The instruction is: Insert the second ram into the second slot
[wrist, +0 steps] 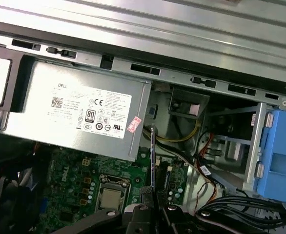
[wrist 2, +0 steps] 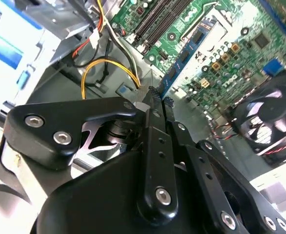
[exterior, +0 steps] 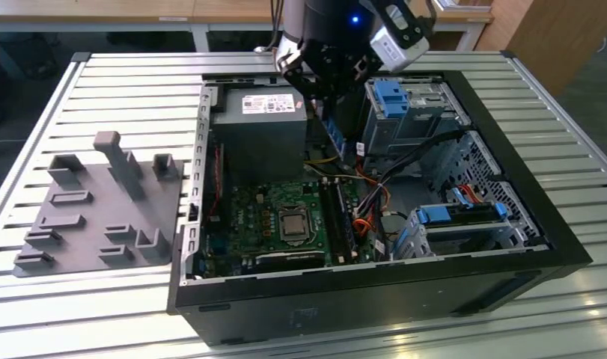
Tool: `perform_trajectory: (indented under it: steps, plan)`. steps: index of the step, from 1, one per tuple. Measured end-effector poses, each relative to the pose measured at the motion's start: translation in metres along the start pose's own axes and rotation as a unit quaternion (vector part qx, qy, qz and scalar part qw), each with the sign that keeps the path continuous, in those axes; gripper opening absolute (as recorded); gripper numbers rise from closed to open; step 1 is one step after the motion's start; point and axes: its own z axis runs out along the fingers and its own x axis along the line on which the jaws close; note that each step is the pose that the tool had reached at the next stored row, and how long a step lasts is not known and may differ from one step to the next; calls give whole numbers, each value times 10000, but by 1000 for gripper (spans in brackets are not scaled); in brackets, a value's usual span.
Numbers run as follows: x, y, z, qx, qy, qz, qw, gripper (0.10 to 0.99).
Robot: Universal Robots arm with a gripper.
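Pincer [wrist 2: 155, 100] clamped on one short end of the second ram [wrist 2: 188, 54]. The stick points straight out past the tips and is held in the air over the motherboard [wrist 2: 231, 63], not seated. My read: light, stiff, thin PCB with smooth faces that could pivot in the pads; chips and contact edge are fragile, so hold the bare ends. Beyond the tips are the long dark memory slots [wrist 2: 157, 19]. Off to the sides: yellow wires [wrist 2: 104, 66], grey sheet-metal power supply [wrist: 70, 109], blue plastic latch [wrist: 279, 156]. Black case [exterior: 543, 247] sits on the ribbed aluminium tabletop [exterior: 133, 82].
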Motion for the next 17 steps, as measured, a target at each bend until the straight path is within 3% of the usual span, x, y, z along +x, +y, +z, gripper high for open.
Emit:
perform_trajectory:
  steps: [5, 11, 17]
  plan:
    - [0, -1, 25, 7, -17, 457, 9990, 137]
    - [2, -9, 74, 15, -34, 909, 9959, 137]
    - [33, -190, 111, 15, -30, 920, 9958, 137]
